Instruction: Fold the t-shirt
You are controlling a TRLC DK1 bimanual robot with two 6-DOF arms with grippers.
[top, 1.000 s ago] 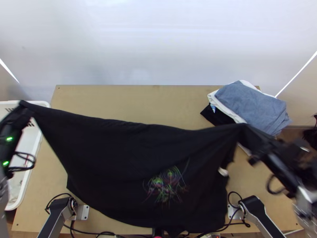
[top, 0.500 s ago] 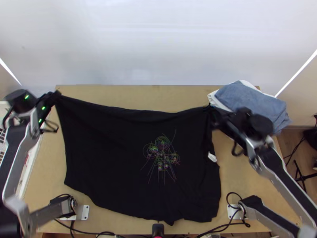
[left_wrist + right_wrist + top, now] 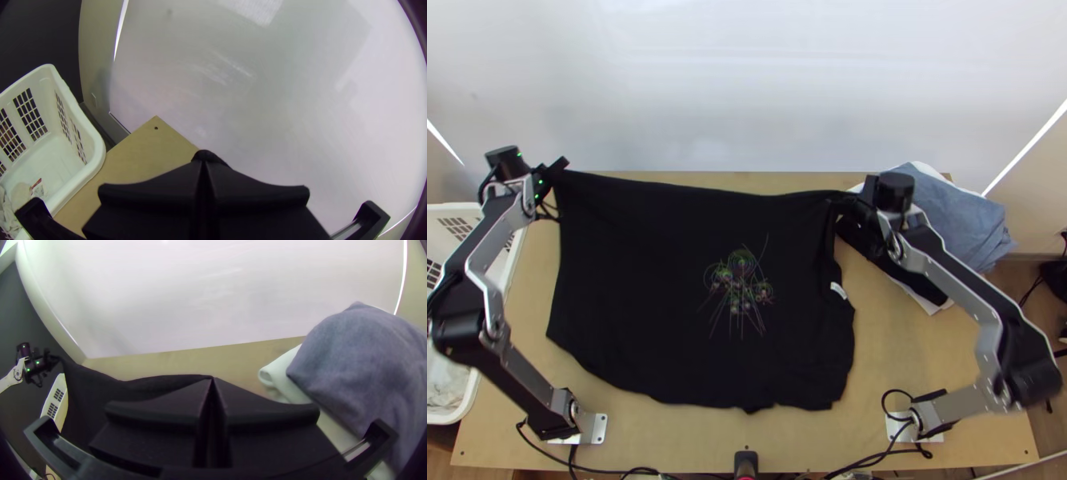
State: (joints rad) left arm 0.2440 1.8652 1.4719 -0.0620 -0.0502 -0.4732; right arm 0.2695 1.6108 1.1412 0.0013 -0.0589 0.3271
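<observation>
On shirt (image 3: 659, 264), left gripper (image 3: 561, 166), right gripper (image 3: 839, 203), clamped

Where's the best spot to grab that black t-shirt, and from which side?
Probably both ends of the far edge of the t-shirt, from the outer sides, as the left gripper and right gripper hold it: that edge runs nearly straight between them, the cloth spread nearer.

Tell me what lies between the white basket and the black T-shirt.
A strip of the wooden table, partly hidden beneath the left arm, as the top view shows.
</observation>
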